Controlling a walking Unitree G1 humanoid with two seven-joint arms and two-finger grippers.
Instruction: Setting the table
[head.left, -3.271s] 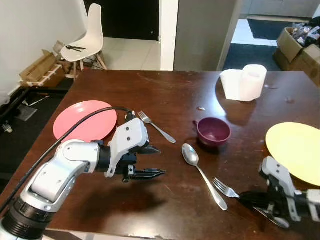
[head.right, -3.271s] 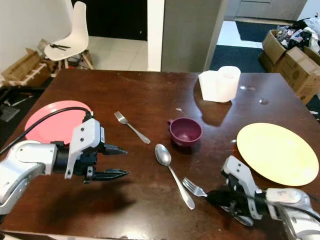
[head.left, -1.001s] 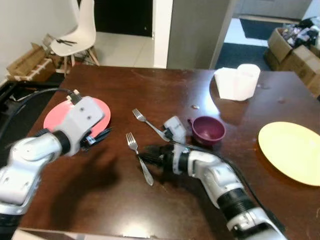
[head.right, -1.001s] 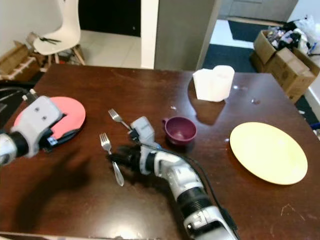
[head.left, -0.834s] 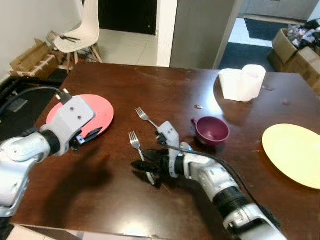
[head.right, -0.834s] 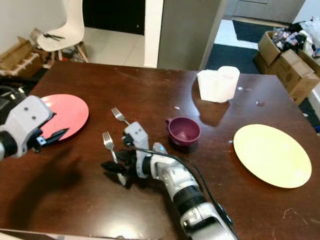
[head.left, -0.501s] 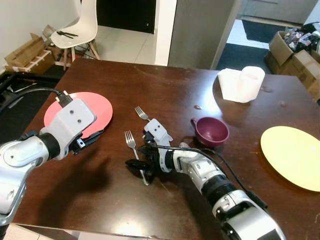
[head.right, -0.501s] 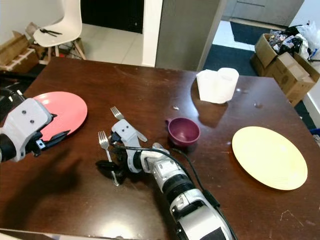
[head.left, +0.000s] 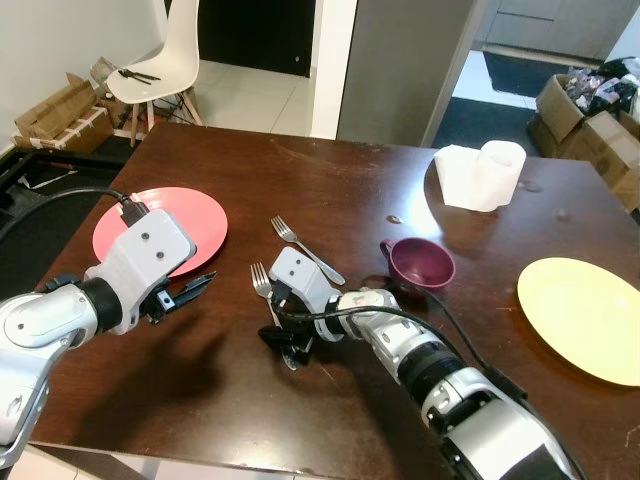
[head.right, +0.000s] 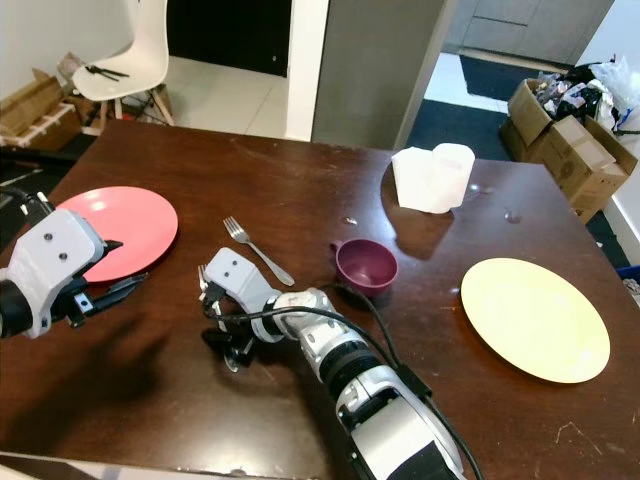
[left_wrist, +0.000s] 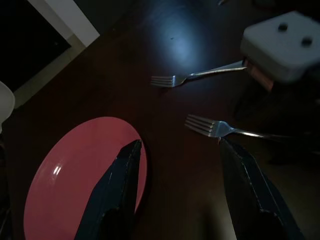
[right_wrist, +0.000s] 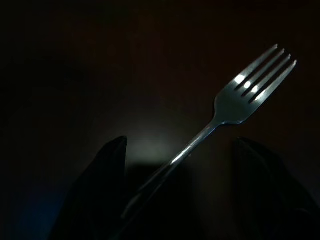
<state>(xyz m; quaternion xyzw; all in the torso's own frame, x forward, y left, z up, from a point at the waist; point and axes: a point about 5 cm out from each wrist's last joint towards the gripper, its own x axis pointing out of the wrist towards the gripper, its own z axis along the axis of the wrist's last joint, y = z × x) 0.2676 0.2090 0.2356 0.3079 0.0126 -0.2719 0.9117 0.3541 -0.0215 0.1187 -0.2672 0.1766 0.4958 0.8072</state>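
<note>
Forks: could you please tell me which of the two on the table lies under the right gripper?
The fork nearer the table's front edge, beside the pink plate; the right gripper covers its handle. The other fork lies free.

Dark wooden table (head.left: 250, 410) with two plates, two forks, purple cup, paper roll.

a silver fork (right_wrist: 235, 102) lies flat on the dark wooden surface (head.left: 330, 180), tines toward the round pink plate (head.left: 165, 225). a second fork (head.left: 308, 252) lies near it, beside a purple cup (head.left: 418, 265); a yellow plate (head.left: 580, 315) sits well apart.
</note>
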